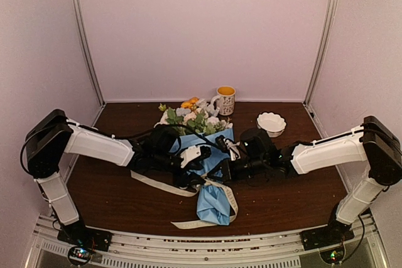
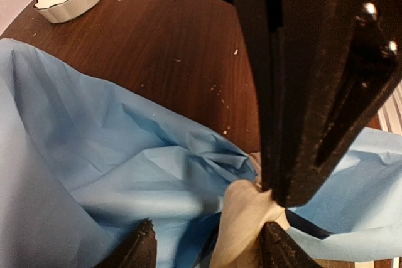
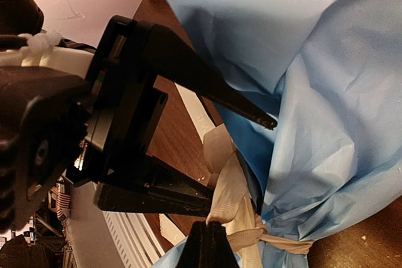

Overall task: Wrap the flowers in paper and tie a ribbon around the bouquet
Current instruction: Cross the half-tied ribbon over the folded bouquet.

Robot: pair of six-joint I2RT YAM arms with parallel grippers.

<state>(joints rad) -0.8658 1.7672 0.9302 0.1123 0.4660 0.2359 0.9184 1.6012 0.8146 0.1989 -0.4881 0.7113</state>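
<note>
Surface: dark brown wooden table (image 1: pixel 301 180) inside a pale-walled enclosure; both arms meet over its middle.
Bouquet (image 1: pixel 217 208): pastel flowers with green leaves (image 1: pixel 191 117) bundled in a cone of thin light blue paper (image 2: pixel 125 155). It lies flat beneath both grippers, blooms on their far side and narrow end on their near side.
Ribbon (image 3: pixel 229 186): narrow cream fabric strip, already cinched round the cone's waist just ahead of the right gripper's tips. Loose tails trail over the table to the left of the left gripper and nearer than both.
Right gripper (image 3: pixel 210 246): jaws fully closed, pinching a ribbon strand right beside the cinch, judged to keep tension so the wrap does not slacken.
Left gripper (image 2: pixel 210 249): jaws partly spread and straddling that same strand, with nothing gripped. Whether a pad touches the strand cannot be told.
Step in hand: judged as tying; the left gripper looks placed to take the strand that the right one holds up.
Risk: the paper is thin and creased, so a hard pull could tear it or slide the cinch off the cone.
Beyond the tools: white scalloped ceramic bowl (image 1: pixel 271 123) past the right gripper's wrist; white patterned mug with orange inside (image 1: pixel 225 100) beyond the blooms. Both stand apart from the work.
</note>
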